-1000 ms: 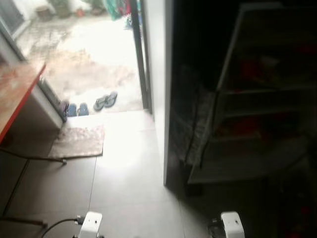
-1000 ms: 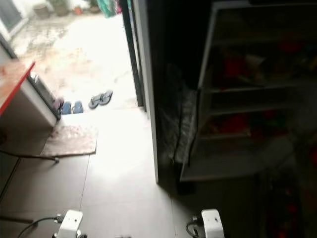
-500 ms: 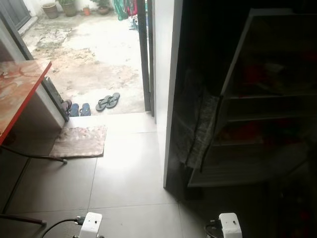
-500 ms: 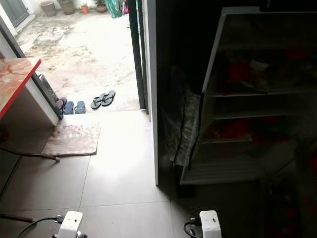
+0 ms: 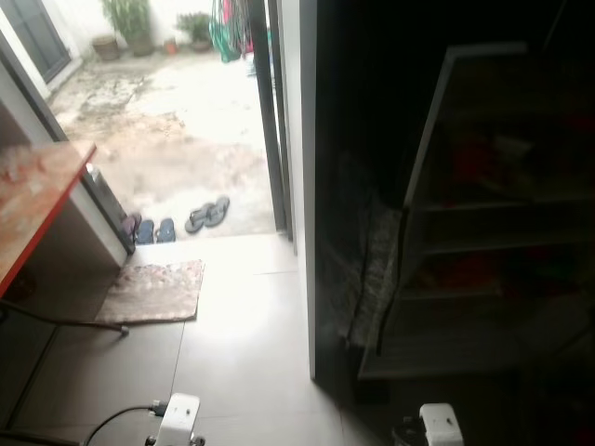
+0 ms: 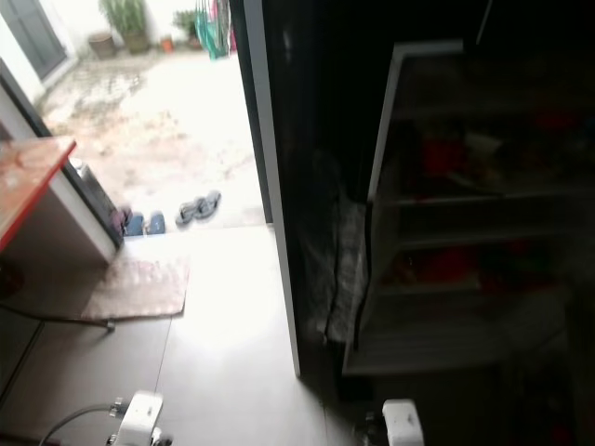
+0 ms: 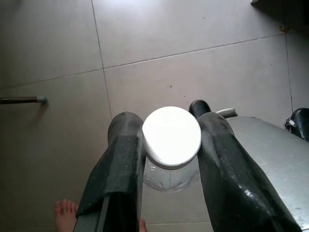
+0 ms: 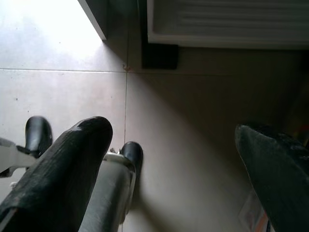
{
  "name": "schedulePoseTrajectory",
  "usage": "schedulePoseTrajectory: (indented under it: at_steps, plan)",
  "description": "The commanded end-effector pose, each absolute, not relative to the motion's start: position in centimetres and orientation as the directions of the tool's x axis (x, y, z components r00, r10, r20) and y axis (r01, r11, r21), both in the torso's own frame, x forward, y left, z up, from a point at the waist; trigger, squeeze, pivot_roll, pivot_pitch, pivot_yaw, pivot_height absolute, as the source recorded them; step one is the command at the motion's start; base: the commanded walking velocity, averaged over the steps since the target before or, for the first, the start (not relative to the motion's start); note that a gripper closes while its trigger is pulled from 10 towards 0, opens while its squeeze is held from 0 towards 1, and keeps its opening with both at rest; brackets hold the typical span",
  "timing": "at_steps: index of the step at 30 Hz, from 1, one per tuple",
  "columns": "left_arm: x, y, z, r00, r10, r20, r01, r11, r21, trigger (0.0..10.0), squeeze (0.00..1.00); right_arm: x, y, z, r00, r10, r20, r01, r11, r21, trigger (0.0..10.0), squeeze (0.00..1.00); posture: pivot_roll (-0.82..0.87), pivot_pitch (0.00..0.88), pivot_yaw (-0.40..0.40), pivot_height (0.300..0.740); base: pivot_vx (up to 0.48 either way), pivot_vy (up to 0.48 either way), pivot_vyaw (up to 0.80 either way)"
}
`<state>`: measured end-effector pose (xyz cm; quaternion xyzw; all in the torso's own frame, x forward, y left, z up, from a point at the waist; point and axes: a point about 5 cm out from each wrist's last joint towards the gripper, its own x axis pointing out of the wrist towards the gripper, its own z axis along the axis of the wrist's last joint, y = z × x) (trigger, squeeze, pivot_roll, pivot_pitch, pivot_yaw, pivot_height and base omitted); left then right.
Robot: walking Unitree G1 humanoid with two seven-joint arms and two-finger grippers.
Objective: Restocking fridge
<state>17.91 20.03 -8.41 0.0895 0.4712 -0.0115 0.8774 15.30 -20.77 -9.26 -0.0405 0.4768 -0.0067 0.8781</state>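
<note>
Bottle [image 7: 172,145] between left hand [image 7: 169,159] fingers

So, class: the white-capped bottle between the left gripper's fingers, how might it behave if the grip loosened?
The bottle looks clear and thin-walled, so probably light and squashy. Its round cap suggests it would roll. The left gripper pinches just below the cap, so slipping seems possible.

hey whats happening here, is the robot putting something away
The robot stands on a grey tiled floor facing an open fridge in a dark corner beside a doorway to a sunlit yard. Its left gripper is clamped on a clear plastic bottle with a white screw cap, held low over the tiles. The right gripper hangs open with nothing between its fingers. Nothing has gone onto the fridge's shelves from this load yet, so it looks like an approach to restock.
</note>
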Motion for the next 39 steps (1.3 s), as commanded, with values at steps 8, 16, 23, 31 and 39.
schedulePoseTrajectory:
  at_steps: [8, 16, 23, 31, 39]
  plan:
    - [17.4, 21.2, -8.5, 0.537, 0.091, -0.839, 0.105, 0.979, 0.174, 10.0, 0.00, 15.8, -19.6, -9.2, 0.558, -0.035, -0.829, -0.037, 0.997, -0.067, 10.0, 0.00, 0.01, 0.064, 0.024, 0.740, 0.000, 0.000, 0.00]
    - [17.4, 21.2, -8.5, 0.539, 0.086, -0.838, 0.117, 0.978, 0.175, 10.0, 0.00, 15.7, -20.8, -9.1, 0.549, -0.125, -0.827, -0.002, 0.989, -0.150, 10.0, 0.00, 0.01, 0.045, 0.026, 0.740, 0.000, -0.189, 0.00]
    - [17.5, 21.3, -8.4, 0.542, 0.083, -0.836, 0.118, 0.978, 0.174, 10.0, 0.00, 15.4, -21.6, -9.2, 0.528, -0.177, -0.831, 0.008, 0.979, -0.203, 10.0, 0.00, 0.01, 0.052, 0.027, 0.740, 0.000, -0.263, 0.00]
    - [17.4, 21.4, -8.4, 0.542, 0.085, -0.836, 0.116, 0.978, 0.175, 10.0, 0.00, 15.1, -21.9, -9.2, 0.513, -0.219, -0.830, 0.013, 0.969, -0.248, 10.0, 0.00, 0.02, 0.058, 0.028, 0.740, 0.000, -0.291, 0.00]
    - [17.4, 21.4, -8.4, 0.542, 0.090, -0.836, 0.111, 0.978, 0.177, 10.0, 0.00, 15.1, -21.9, -9.3, 0.512, -0.214, -0.832, 0.007, 0.969, -0.245, 10.0, 0.00, 0.02, 0.060, 0.026, 0.740, 0.000, -0.173, 0.00]
